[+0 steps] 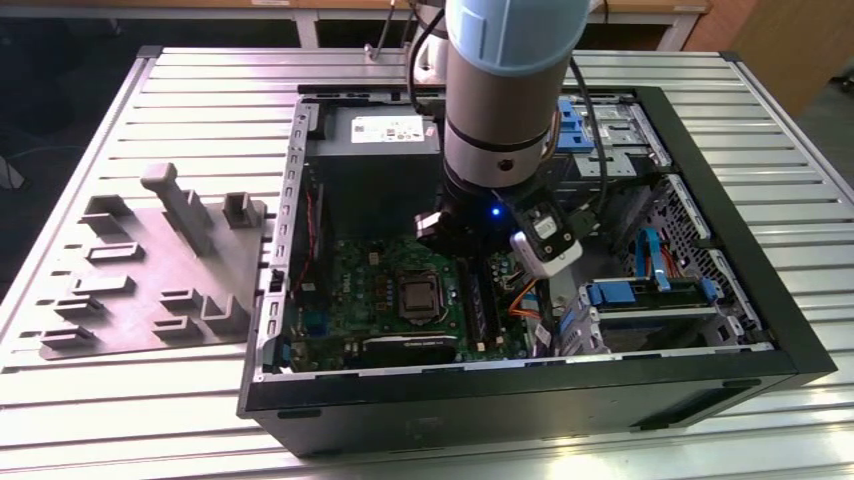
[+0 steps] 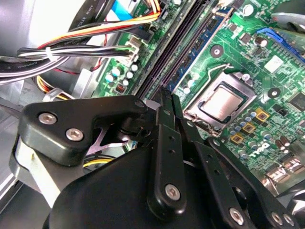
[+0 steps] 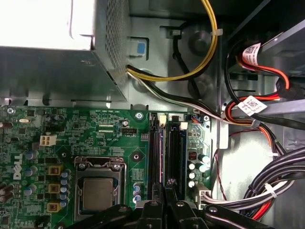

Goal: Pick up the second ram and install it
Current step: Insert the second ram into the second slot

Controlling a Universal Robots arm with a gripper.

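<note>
In the exterior view the arm [image 1: 501, 100] stands over the open computer case [image 1: 747, 330], and its wrist hides the fingertips and the far part of the memory slots. In both wrist views the gripper [image 2: 167, 98] [image 3: 164, 187] covers the near end of the slots. Its fingers [image 2: 164, 143] are clenched together with no gap to be seen. Whether they pinch anything or merely rest on it cannot be made out. The second ram [image 2: 205, 42] [image 3: 175, 152] stands on edge in a slot on the motherboard [image 3: 95, 129], between the processor socket [image 3: 97, 193] and the case's cable bundle [image 3: 281, 176]. Its blue-green face is seen in the second wrist view. Its long axis runs near to far, pointing toward the grey power supply [image 1: 387, 130] at the far end of the case. A second dark strip [image 3: 155, 152] lies parallel just beside it, on the cable side. The grey fixture [image 1: 160, 270] sits on the slatted table [image 1: 134, 420], at the exterior view's left, well apart from the gripper.
</note>
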